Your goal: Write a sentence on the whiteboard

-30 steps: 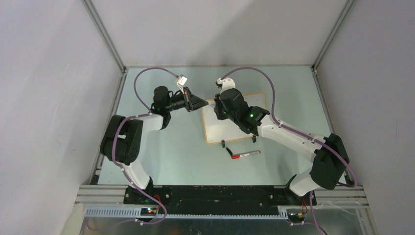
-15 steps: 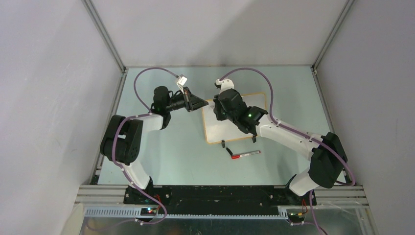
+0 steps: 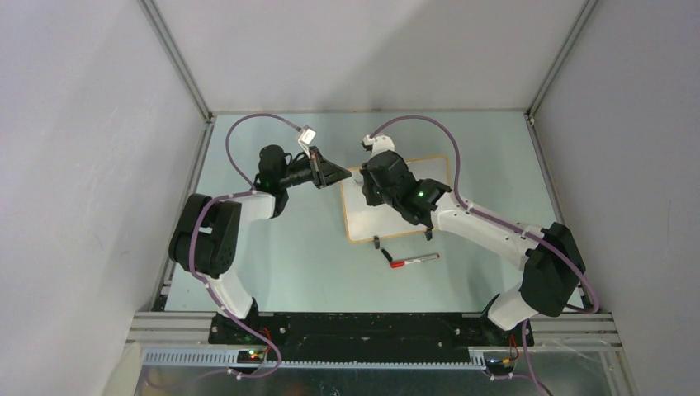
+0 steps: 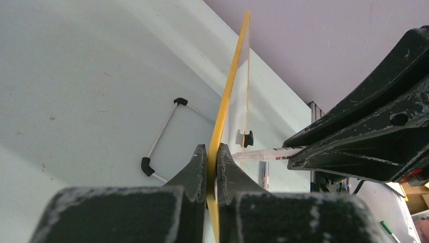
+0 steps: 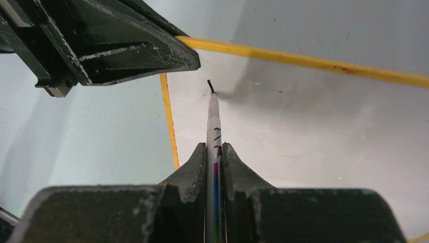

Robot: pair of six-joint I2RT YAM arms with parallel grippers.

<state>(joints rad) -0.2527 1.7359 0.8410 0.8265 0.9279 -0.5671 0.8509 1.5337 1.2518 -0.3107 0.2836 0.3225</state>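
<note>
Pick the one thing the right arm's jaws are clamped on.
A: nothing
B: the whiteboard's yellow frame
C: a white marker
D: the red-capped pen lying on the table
C: in the right wrist view the right jaws are closed on a white marker, its black tip aimed at the whiteboard.

whiteboard (image 3: 367,219) partly under right arm (image 3: 479,221), marker (image 5: 212,121) barrel hidden between jaws

Even overhead light, soft shadows, sharp.
</note>
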